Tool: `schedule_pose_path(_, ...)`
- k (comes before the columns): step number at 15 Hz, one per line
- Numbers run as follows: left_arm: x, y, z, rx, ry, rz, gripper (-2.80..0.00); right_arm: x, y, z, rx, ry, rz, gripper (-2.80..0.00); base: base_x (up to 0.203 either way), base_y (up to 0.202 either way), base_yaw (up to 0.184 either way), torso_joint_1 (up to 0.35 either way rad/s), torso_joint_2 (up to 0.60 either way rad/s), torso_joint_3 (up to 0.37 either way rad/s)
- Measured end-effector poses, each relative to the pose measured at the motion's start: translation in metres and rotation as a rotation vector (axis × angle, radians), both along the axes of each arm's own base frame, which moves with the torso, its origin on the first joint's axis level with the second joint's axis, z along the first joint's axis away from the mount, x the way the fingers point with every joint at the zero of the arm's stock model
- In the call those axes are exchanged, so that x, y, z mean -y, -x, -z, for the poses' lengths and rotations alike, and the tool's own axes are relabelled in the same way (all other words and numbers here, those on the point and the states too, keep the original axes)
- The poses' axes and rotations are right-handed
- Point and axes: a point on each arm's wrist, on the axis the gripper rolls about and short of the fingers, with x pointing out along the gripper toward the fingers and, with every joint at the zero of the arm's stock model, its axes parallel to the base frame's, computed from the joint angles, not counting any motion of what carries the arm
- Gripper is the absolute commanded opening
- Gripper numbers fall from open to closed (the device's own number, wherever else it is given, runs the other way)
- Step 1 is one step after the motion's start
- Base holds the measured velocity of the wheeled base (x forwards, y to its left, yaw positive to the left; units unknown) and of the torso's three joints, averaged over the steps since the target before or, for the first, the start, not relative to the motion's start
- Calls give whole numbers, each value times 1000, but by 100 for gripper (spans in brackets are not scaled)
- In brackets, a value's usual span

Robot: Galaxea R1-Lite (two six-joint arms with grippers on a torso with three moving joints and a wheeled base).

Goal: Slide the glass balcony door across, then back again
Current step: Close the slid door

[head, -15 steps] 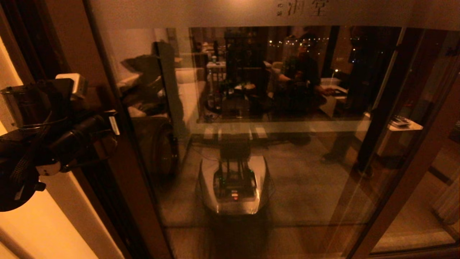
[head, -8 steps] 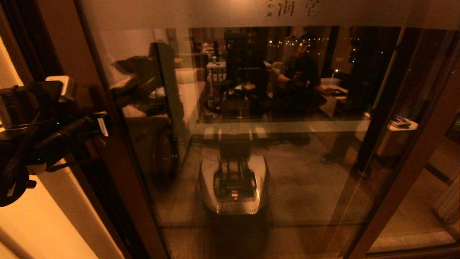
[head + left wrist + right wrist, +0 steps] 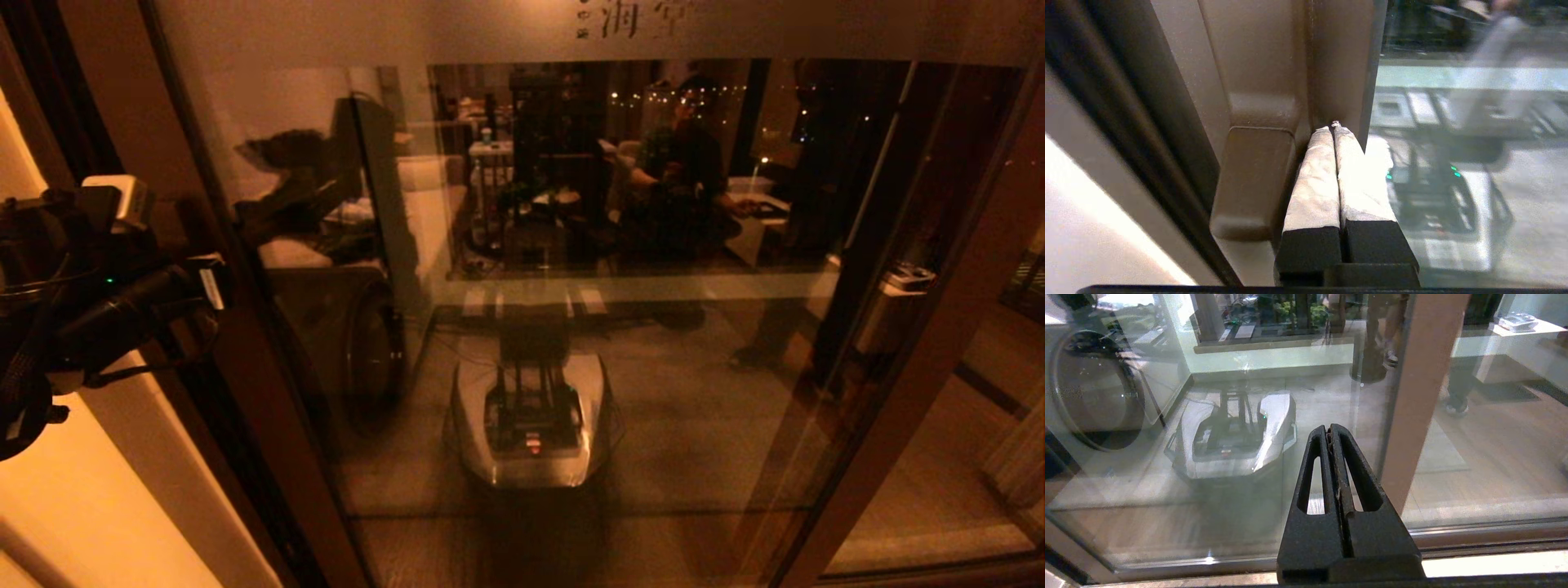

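Note:
The glass balcony door (image 3: 702, 343) fills the head view, with a frosted top band and dark characters (image 3: 637, 16). Its brown left stile (image 3: 245, 343) runs down beside my left arm (image 3: 98, 278). In the left wrist view my left gripper (image 3: 1334, 127) is shut and empty. Its taped fingertips (image 3: 1314, 179) press on the stile (image 3: 1339, 61) in the corner beside the blocky wooden handle (image 3: 1253, 179), right next to the glass edge. My right gripper (image 3: 1329, 429) is shut and empty, low in front of the glass (image 3: 1167, 477) near the door's right stile (image 3: 1425, 396). It is out of the head view.
A dark jamb (image 3: 49, 90) and a cream wall (image 3: 90, 506) stand left of the door. The floor track (image 3: 1494, 539) runs under the glass. A round-fronted machine (image 3: 367, 343) shows through the glass, which also reflects my base (image 3: 531, 416) and people in the room.
The door has slid to the left, its stile and characters shifting left in the head view. My left arm has moved left with it.

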Motion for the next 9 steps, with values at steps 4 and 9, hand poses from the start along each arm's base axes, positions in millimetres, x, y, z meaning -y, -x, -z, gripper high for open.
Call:
schedule_pose_path(4,-3,-1,1,-2,0,-22,-280,0,0,0,0,0,-1,-280,0,0,0,0,0,0)
schedule_pose_path(9,-5,0,1,-4,0,-20,-280,0,0,0,0,0,-1,-280,0,0,0,0,0,0)
